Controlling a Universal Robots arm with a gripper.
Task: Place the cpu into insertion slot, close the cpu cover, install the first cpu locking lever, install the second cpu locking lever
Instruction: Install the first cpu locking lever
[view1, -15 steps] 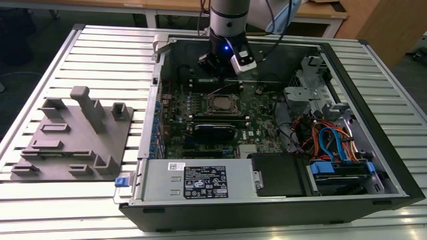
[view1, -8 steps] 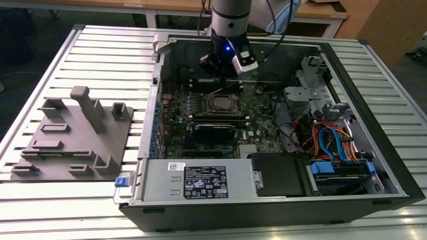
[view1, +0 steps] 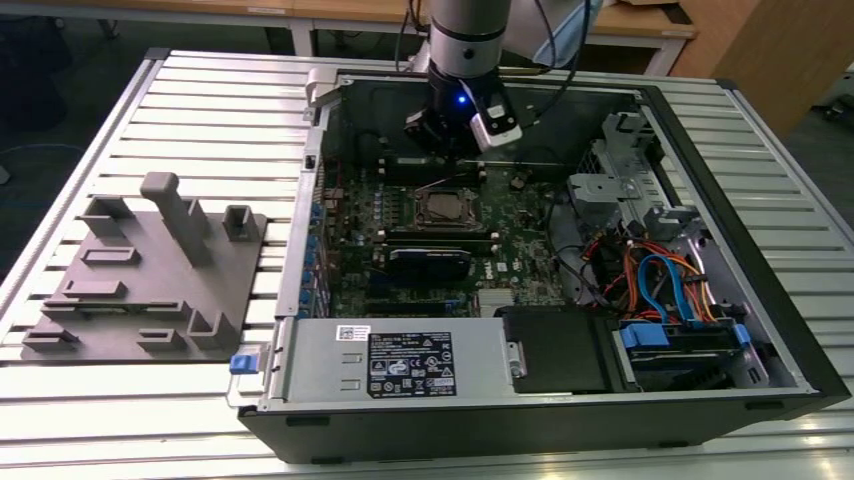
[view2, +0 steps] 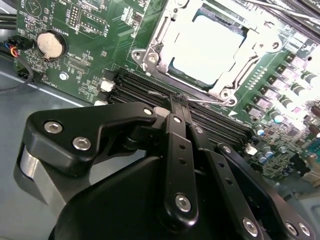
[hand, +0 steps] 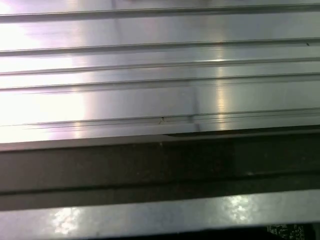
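Observation:
The cpu (view2: 210, 47) lies flat in the insertion slot (view1: 447, 207) on the green board, its silver top glaring in the second wrist view. The grey cpu cover (view2: 151, 56) lies down around it as a frame. A thin wire locking lever (view2: 210, 101) runs along the near side of the socket. My gripper (view2: 179, 100) is shut, its black fingers (view2: 176, 145) pressed together with the tips right at that lever; I cannot tell whether they pinch it. In the exterior view my gripper (view1: 454, 135) hangs inside the open case, just behind the socket.
The computer case (view1: 747, 150) lies open on a slatted metal table (view1: 200, 100). A grey fixture block (view1: 134, 290) sits to the exterior view's left. Black memory slots (view2: 145, 90), a coin battery (view2: 51, 45), the power supply (view1: 394, 362) and loose cables (view1: 654, 280) surround the socket.

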